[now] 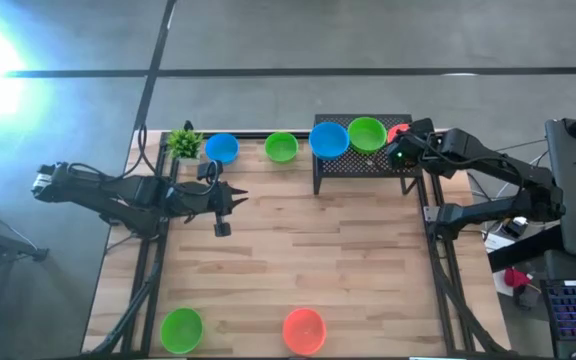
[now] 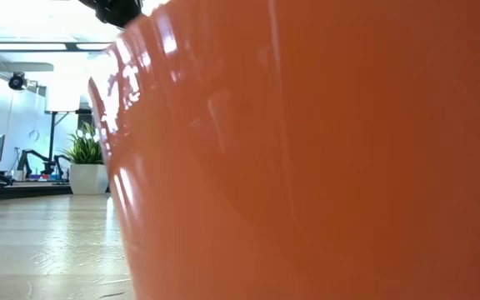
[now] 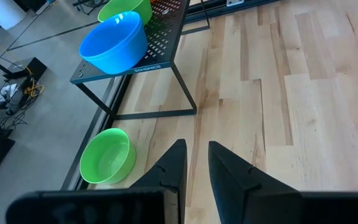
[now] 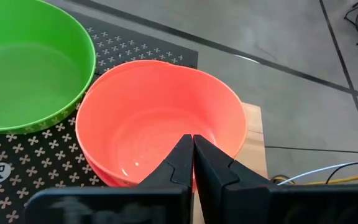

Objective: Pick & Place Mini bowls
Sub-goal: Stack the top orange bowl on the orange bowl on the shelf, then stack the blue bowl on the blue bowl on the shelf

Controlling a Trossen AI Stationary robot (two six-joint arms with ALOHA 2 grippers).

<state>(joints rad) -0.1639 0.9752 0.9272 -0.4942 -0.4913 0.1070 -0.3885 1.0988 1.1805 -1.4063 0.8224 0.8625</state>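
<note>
We see the black perforated rack [image 1: 363, 160] at upper centre of the high view serving as the drop spot: blue, green and orange-red mini bowls [image 4: 160, 118] sit on it, others wait on the table [image 1: 298, 260]. Our right gripper [image 4: 193, 163] hovers over the orange-red bowl's rim, fingers together, holding nothing. Our left gripper [image 3: 196, 163] waits centre-left, fingers slightly apart, empty.

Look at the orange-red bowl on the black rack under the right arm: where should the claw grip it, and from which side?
Probably the rim. The orange-red bowl stands upright, mouth open, on the perforated rack, so a thin wall is the only part narrow enough to pinch. Coming from above, over the side away from the green bowl, seems safest, since the two nearly touch. The right claw, fingers together, sits over that near rim.
</note>
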